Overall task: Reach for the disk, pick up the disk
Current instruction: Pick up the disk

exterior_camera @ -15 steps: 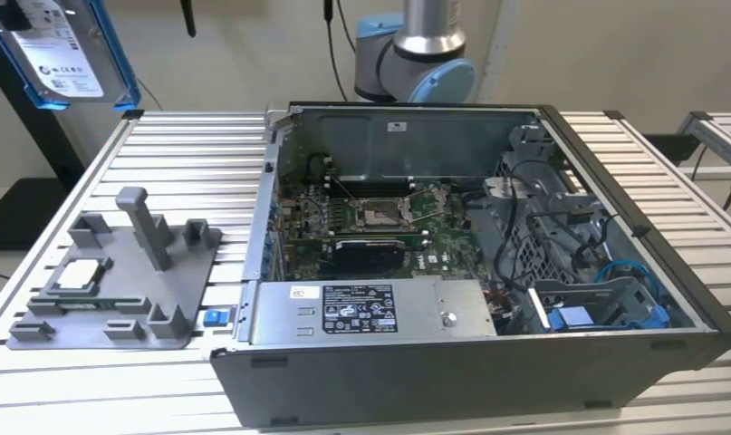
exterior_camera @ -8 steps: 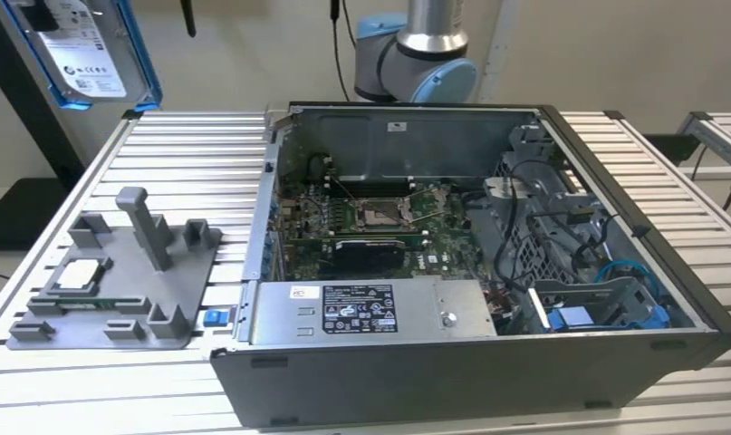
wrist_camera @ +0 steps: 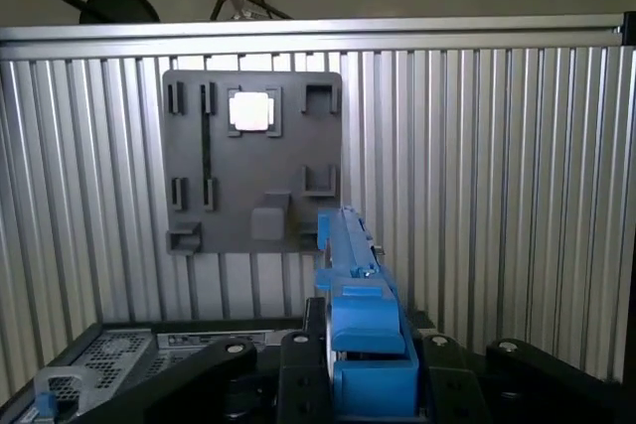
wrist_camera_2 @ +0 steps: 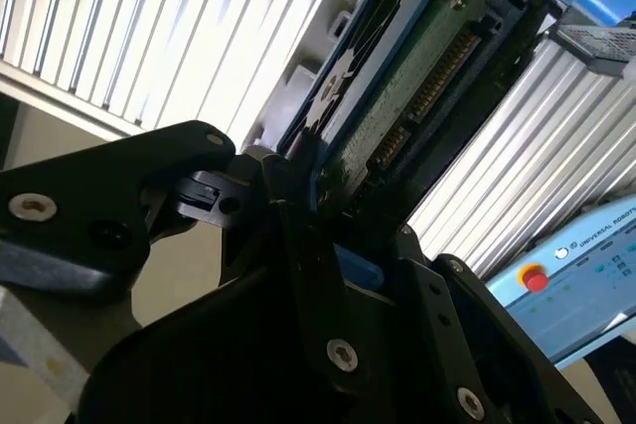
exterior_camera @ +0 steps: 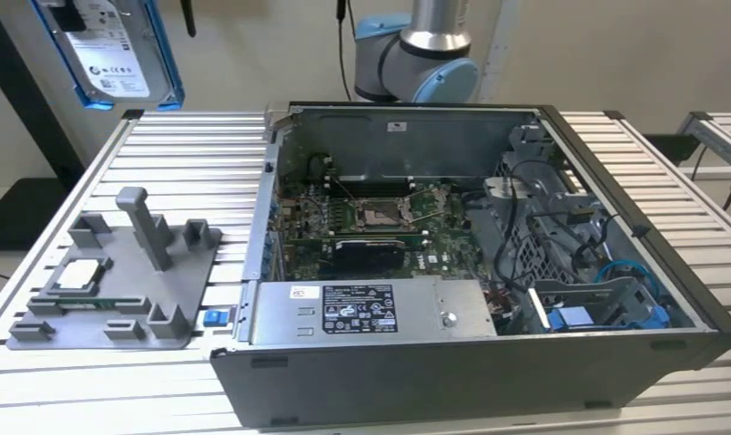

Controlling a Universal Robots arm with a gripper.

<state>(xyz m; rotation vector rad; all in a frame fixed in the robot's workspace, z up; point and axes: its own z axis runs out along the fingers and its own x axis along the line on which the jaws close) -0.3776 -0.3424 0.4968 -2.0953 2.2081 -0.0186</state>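
First wrist view: disk (wrist_camera: 356, 275) edge-on, clamped between end effector (wrist_camera: 363, 345) jaws.

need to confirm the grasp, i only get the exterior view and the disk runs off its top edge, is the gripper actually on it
Observer: Yes, in the second wrist view the gripper is shut on the disk, with a jaw on each side.
Operator: which face does that camera see
Observer: The green circuit board with its connector row.
Operator: is it sitting straight
Observer: In the first wrist view its blue frame runs edge-on, straight out from between the jaws.
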